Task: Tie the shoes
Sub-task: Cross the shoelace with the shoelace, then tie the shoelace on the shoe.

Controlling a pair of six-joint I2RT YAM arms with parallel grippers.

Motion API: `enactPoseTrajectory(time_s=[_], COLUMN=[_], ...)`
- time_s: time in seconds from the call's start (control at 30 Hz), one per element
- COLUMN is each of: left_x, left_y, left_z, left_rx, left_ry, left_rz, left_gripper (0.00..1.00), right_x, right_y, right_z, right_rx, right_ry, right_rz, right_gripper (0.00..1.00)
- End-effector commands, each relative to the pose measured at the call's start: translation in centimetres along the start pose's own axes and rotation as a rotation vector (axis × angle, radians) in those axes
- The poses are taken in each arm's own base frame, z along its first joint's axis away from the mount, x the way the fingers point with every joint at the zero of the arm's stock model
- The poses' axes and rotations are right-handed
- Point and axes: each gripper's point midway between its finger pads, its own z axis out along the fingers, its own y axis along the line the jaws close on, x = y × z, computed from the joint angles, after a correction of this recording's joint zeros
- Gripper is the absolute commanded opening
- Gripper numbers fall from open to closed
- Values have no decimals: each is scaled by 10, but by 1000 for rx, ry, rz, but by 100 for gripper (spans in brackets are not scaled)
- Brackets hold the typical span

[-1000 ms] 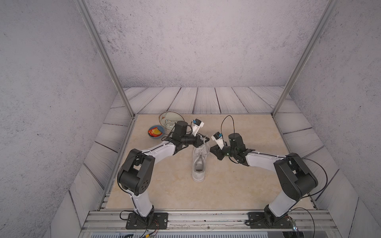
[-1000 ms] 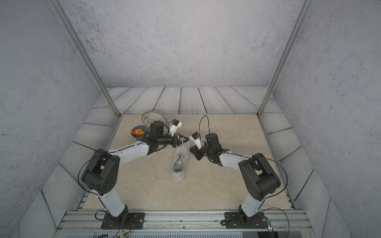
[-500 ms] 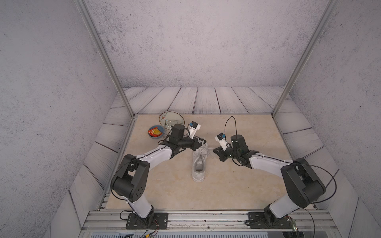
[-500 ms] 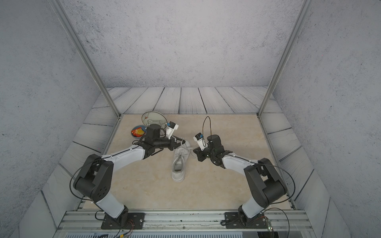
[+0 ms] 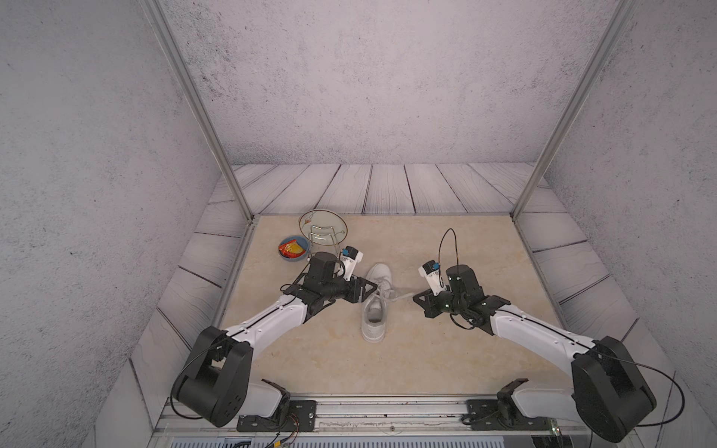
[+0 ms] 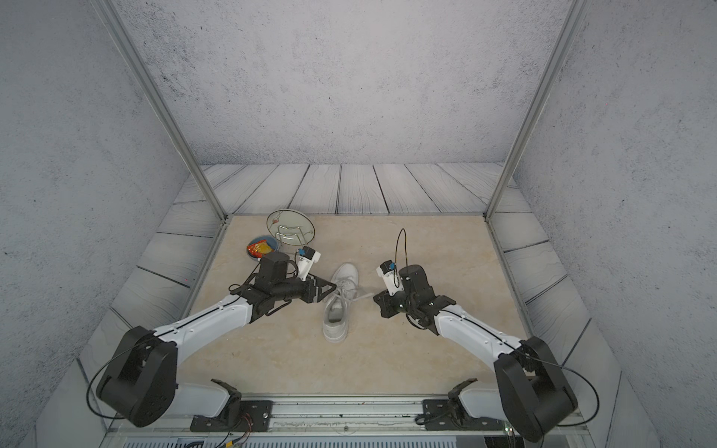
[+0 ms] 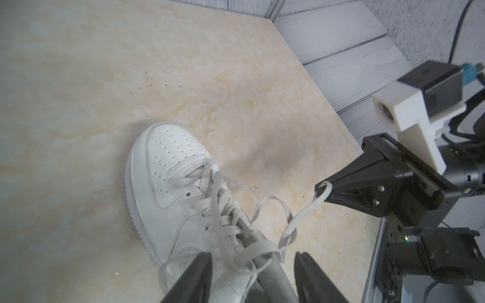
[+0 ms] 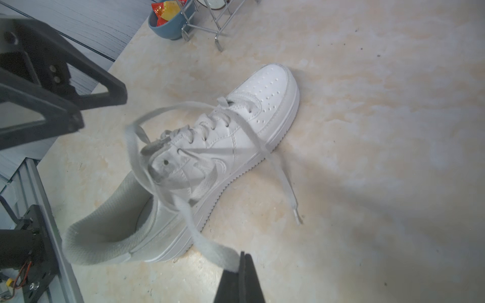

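White lace [image 8: 207, 244] pinched by right gripper [image 8: 242, 261] (unclear in top views), left gripper [image 7: 253, 262] jaws parted above sneaker [image 7: 168, 168]

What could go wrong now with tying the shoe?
The right gripper pinches the lace close to its end, so it might slip out. The left gripper is open around a loose loop, which could fall apart. Nothing holds the sneaker down, so pulling may drag it.

left arm [image 5: 271, 322]: stretched forward, angled inward | left gripper [image 7: 253, 258]: jaws apart | right arm [image 5: 531, 333]: stretched forward, angled inward | right gripper [image 8: 242, 262]: pinched tight on lace [image 8: 215, 250]
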Motion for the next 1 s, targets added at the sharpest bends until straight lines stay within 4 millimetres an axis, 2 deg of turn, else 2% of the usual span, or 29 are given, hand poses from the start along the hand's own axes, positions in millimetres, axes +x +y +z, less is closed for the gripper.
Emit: enactPoseTrajectory(time_s=[0.0, 0.1, 0.2, 0.43, 0.53, 0.7, 0.87, 0.97], left_x=[25, 22, 6, -21, -21, -8, -3, 1], left_y=[16, 20, 19, 17, 15, 18, 23, 26], left_z=[-12, -20, -18, 14, 33, 55, 65, 69], left_rx=[-103, -160, -166, -154, -131, -152, -174, -179], left_ry=[65, 58, 52, 202, 287, 425, 495, 517], left_rz=[-53, -54, -31, 48, 76, 146, 166, 160], left_gripper=[60, 62, 62, 58, 56, 55, 51, 45], right_x=[21, 37, 46, 47, 45, 45, 44, 43], right_y=[-3, 2, 4, 5, 5, 3, 4, 4], right_z=[-12, -16, -18, -16, -16, -16, -15, -16], right_rx=[47, 40, 36, 33, 37, 47, 43, 45], right_ry=[38, 48, 49, 30, 27, 25, 26, 22], right_rz=[102, 142, 156, 153, 144, 138, 136, 135], right_gripper=[0, 0, 0, 0, 0, 0, 0, 0])
